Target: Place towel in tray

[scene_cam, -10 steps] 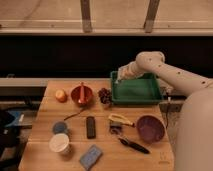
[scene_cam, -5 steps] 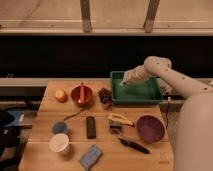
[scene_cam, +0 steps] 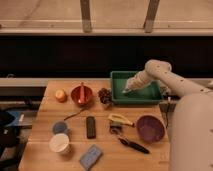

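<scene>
Nearest on the desk (scene_cam: 45, 150) lay a flat blue-grey sponge (scene_cam: 90, 156), a round disc (scene_cam: 60, 127) and the purple bowl (scene_cam: 150, 128); no towel showed among them. Farther back, the gripper (scene_cam: 126, 91) hung inside the green tray (scene_cam: 116, 80), jaws clenched; whether they pinched the towel could not be told. Such cloth would likely be light, limp and unbreakable, best taken by a raised fold.
</scene>
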You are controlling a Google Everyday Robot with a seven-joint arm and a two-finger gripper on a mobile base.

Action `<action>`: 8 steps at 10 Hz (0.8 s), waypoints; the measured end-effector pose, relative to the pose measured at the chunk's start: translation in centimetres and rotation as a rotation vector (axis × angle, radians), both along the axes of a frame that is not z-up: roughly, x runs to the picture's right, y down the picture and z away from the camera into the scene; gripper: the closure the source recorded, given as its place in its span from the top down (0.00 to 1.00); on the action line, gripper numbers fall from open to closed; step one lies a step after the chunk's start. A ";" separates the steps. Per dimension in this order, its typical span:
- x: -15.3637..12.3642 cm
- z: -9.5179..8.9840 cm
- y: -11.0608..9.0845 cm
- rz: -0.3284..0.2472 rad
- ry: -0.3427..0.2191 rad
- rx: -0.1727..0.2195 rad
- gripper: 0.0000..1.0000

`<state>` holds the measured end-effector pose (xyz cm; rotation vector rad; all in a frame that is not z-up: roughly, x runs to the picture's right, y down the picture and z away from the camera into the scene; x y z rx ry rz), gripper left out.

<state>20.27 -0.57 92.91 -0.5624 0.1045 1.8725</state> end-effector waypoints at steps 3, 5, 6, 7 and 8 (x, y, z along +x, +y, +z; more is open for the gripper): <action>0.4 0.2 1.6 0.000 0.011 -0.058 0.00; 0.7 0.3 2.0 0.006 0.018 -0.075 0.00; 1.0 0.5 2.3 0.012 0.021 -0.083 0.00; 0.9 0.7 2.5 0.018 0.017 -0.089 0.02; 0.6 0.9 2.6 0.021 0.011 -0.093 0.07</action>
